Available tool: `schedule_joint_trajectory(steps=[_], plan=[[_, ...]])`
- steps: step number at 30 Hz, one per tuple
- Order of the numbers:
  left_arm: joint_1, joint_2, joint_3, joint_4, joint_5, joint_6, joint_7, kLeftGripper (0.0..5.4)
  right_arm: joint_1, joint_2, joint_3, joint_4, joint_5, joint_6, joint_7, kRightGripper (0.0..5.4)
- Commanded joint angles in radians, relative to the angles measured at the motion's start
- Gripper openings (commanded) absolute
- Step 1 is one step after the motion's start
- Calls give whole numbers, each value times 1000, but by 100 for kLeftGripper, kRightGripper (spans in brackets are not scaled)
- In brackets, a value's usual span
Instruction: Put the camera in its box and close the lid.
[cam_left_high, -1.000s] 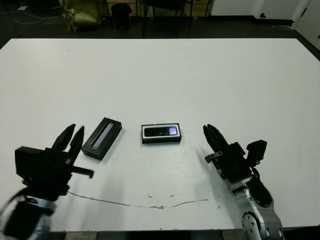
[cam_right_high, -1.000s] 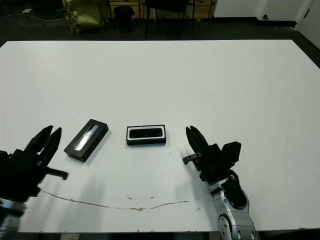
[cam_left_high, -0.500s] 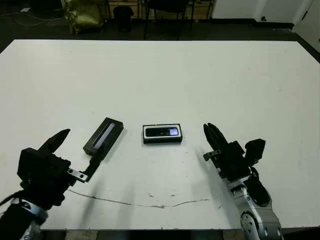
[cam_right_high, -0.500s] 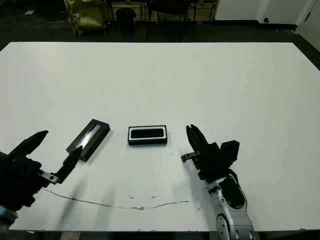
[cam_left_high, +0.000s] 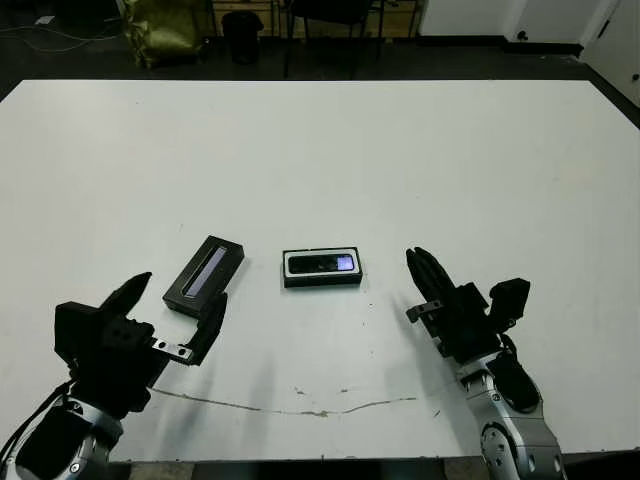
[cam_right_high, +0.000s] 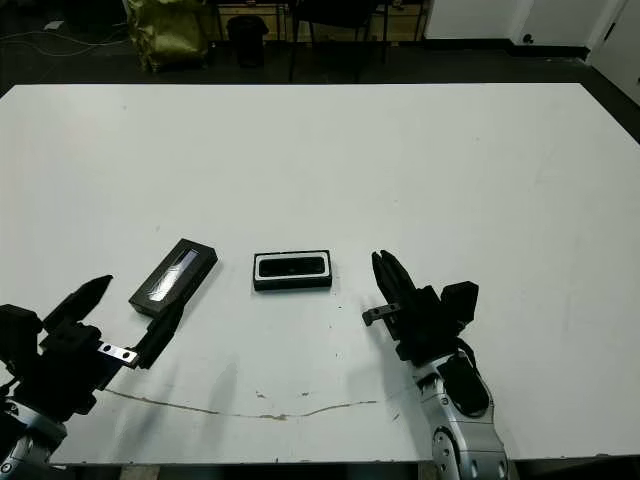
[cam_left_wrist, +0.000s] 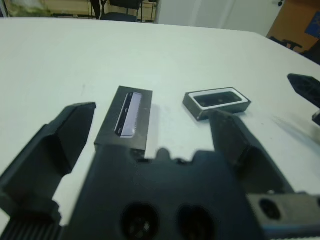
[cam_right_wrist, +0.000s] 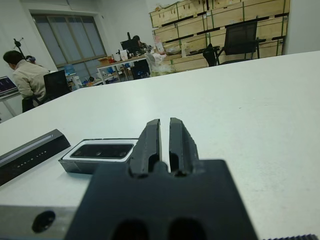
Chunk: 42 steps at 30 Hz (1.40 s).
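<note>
Half the job looks finished from where I'm sitting: the camera (cam_left_high: 323, 264) is already lying inside the box (cam_left_high: 322, 281), which is sitting near the table's (cam_left_high: 400, 150) front middle. What's left is the lid (cam_left_high: 205, 276), still resting flat and angled on the table just to the left of the box, apart from it, so closing is not yet done.

I'm holding the left gripper (cam_left_high: 178, 312) just short of the lid's near end with its fingers spread wide and nothing between them; in the left wrist view the lid is sitting squarely in the gap ahead of them. The right gripper (cam_left_high: 424, 272) is waiting to the right of the box, fingers pressed almost together and empty.

Compared with a second ago, the left fingers have gone from nearly closed to fully spread, and the gripper has shifted inward toward the lid. The right gripper, box and lid are staying put.
</note>
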Motion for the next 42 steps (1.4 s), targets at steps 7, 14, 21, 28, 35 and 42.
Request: schedule_joint_trajectory(steps=[7, 14, 21, 28, 35, 42], plan=[[-90, 71, 63, -1, -48, 204, 26, 539, 27, -1, 21, -42, -18, 63, -56, 0], [-116, 121, 17, 10, 111, 186, 58, 539, 20, 2, 24, -30, -2, 49, -41, 0], [-154, 143, 18, 25, 92, 260, 9, 539, 23, -5, 33, -39, -13, 61, -46, 0], [-208, 120, 67, 35, -38, 414, -2, 539, 25, -4, 30, -40, -7, 63, -44, 0], [-220, 134, 86, 62, -115, 474, -32, 539, 25, -5, 31, -42, -9, 72, -48, 0], [-224, 121, 56, 52, -66, 498, 53, 539, 28, -2, 25, -41, 0, 73, -48, 0]])
